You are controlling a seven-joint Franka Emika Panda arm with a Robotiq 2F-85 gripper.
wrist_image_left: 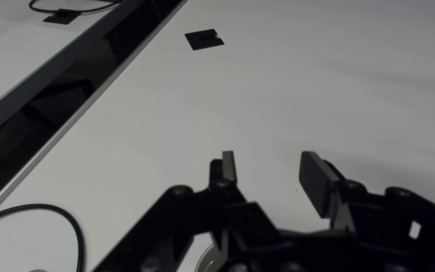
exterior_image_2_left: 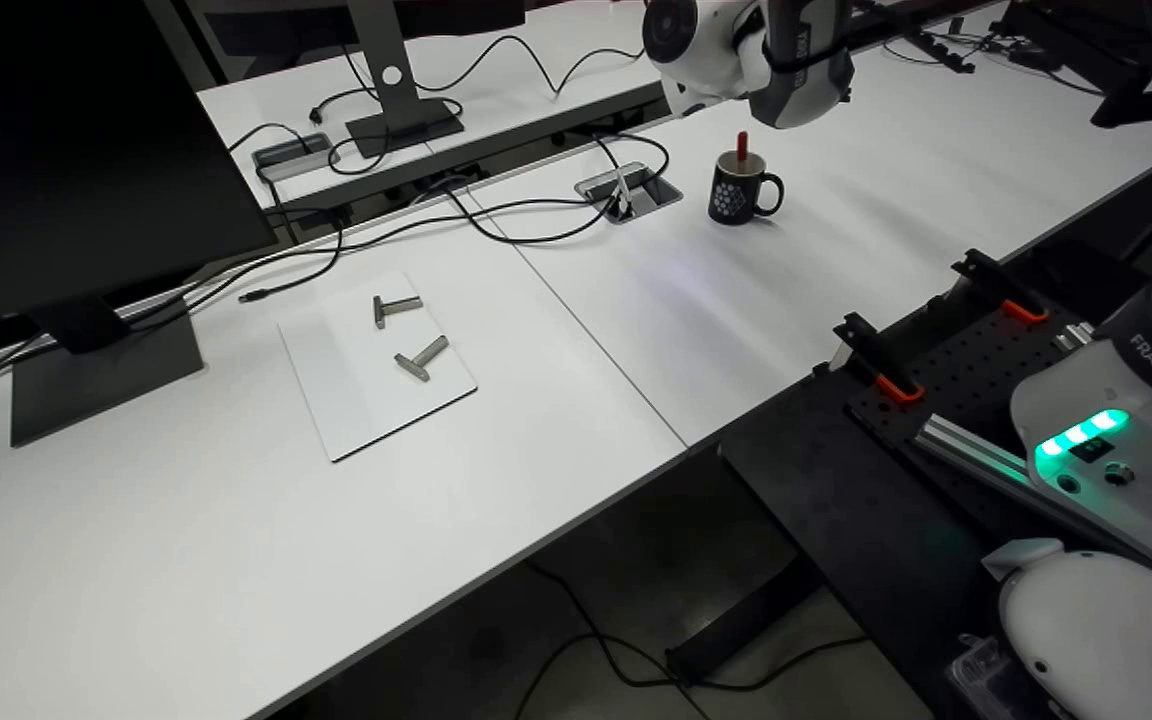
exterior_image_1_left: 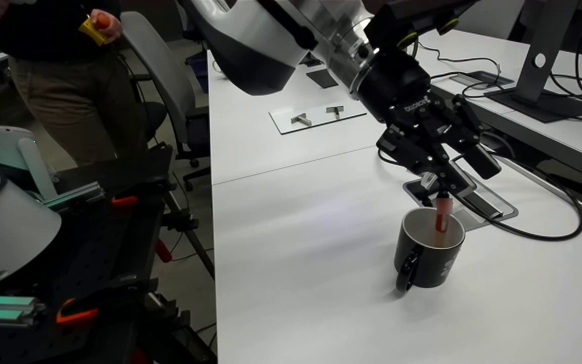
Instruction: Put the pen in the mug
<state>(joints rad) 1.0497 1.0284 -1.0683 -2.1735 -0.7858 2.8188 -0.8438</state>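
The black mug [exterior_image_1_left: 425,265] stands upright on the white table in both exterior views [exterior_image_2_left: 729,203], its handle at the side. The red pen [exterior_image_1_left: 441,222] stands in the mug with its upper part above the rim; it also shows there [exterior_image_2_left: 742,146]. My gripper [exterior_image_1_left: 478,179] is over and just beyond the mug. The pen's top appears close to a finger in that exterior view. In the wrist view the fingers [wrist_image_left: 268,166] are apart with nothing between them. Part of the mug's rim [wrist_image_left: 202,260] shows below the left finger; the rest is hidden, and the pen is not discernible there.
A table socket hatch [exterior_image_2_left: 651,197] with black cables [exterior_image_1_left: 538,235] lies beside the mug. A white panel [exterior_image_2_left: 356,400] with two metal T-shaped pieces lies further along the table. A dark monitor [exterior_image_2_left: 66,150] stands near it. A person [exterior_image_1_left: 63,76] stands beyond the table's edge.
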